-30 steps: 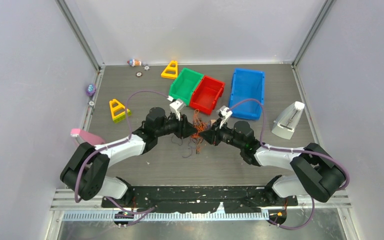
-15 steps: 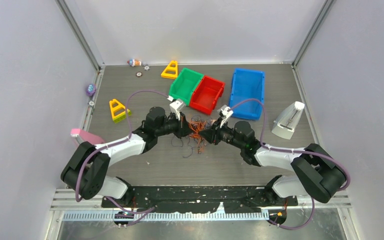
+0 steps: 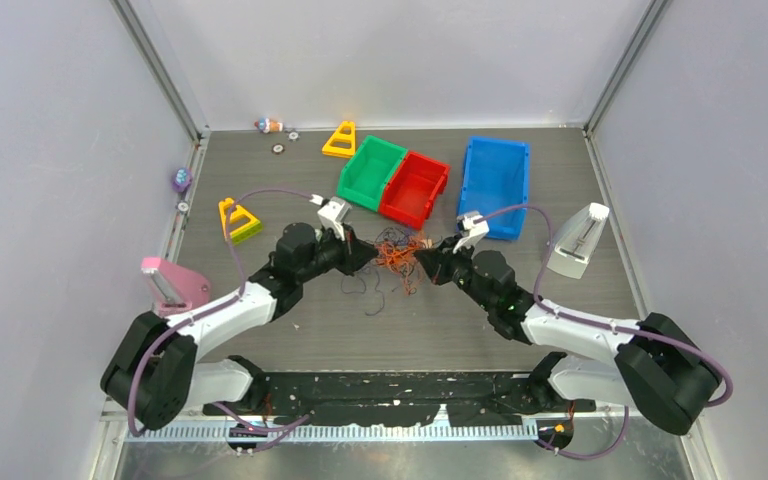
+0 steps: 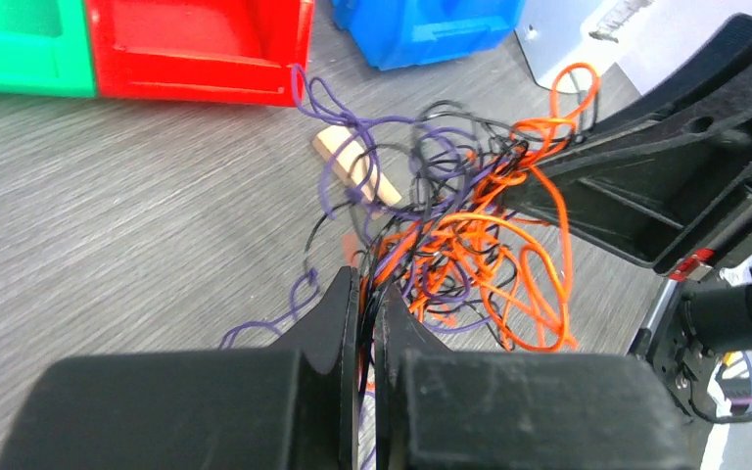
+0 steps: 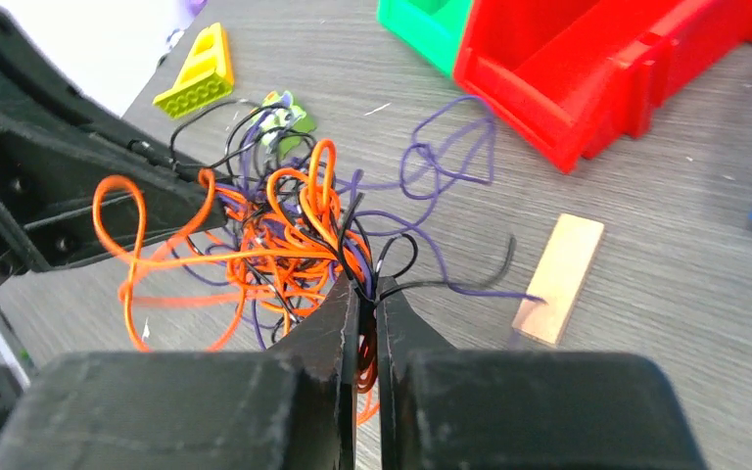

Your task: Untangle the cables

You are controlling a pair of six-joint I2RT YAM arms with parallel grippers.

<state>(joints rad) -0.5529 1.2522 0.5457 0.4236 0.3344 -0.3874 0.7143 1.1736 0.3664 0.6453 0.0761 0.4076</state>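
Observation:
The cables (image 3: 397, 250) are a tangled clump of thin orange, black and purple strands held between my two grippers above the table's middle. My left gripper (image 3: 368, 254) is shut on strands at the clump's left side; its wrist view shows the cables (image 4: 460, 235) running into the closed jaws of that gripper (image 4: 364, 294). My right gripper (image 3: 426, 262) is shut on strands at the clump's right side; its wrist view shows the cables (image 5: 284, 235) pinched in the closed jaws of that gripper (image 5: 366, 290). Loose dark strands (image 3: 375, 290) trail on the table below.
A green bin (image 3: 371, 172), a red bin (image 3: 415, 188) and a blue bin (image 3: 495, 184) stand behind the clump. A small wooden block (image 5: 558, 278) lies under it. Yellow triangles (image 3: 237, 220) (image 3: 341, 140), a pink object (image 3: 170, 282) and a white stand (image 3: 575, 242) lie around.
Both grippers have moved apart and a little farther back, spreading the clump wider between them. Both arms have stayed at about the same height over the table.

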